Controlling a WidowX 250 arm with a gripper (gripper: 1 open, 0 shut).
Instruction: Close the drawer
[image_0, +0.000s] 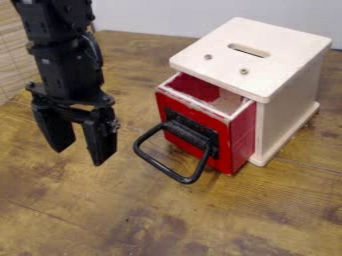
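Where the open gripper (80, 150) hovers, red drawer (203, 125) beside it, apart

There is one view only, so it shares no part of the scene with a second view. The camera stands above the desk (127, 215) and looks down on it at a slant, so that the top of the white cabinet (254, 55) and its front side are both visible. It faces the arm (60, 50), which is at the left of the picture, and the cabinet, which is at the right. The camera is quite near: the arm is cut by the upper edge, while the cabinet, the red drawer (230, 135) and its black handle (174, 172) fit inside completely. The lower part shows the desk surface.
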